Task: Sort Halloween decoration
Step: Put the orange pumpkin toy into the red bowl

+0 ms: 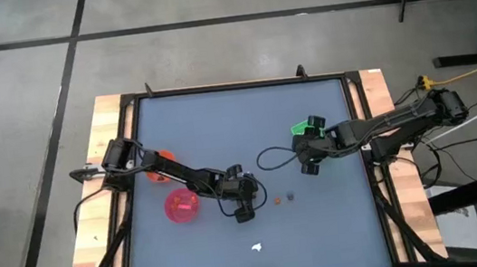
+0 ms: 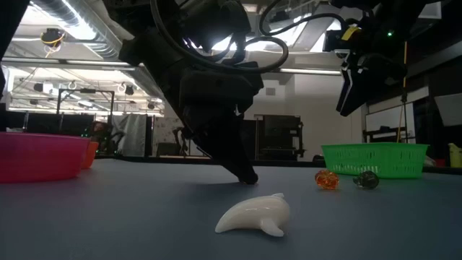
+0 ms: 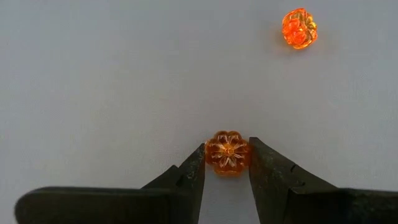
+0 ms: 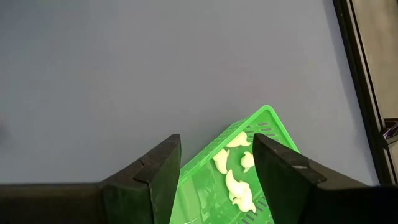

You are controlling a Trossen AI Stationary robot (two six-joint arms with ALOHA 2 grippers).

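Sorting is looking well under way: several white pieces (image 4: 239,180) are already lying in the green tray (image 4: 273,127), over which the right pincer (image 4: 214,168) is hovering with its jaws standing wide and empty. Well away from that tray, the left pincer (image 3: 227,171) is pressing its fingertips against both sides of an orange pumpkin bead (image 3: 227,152) on the table (image 1: 221,136). Still waiting loose are a second orange bead (image 3: 299,28), a dark bead (image 2: 366,179) nearer the tray, and a white piece (image 2: 254,214) farthest from it.
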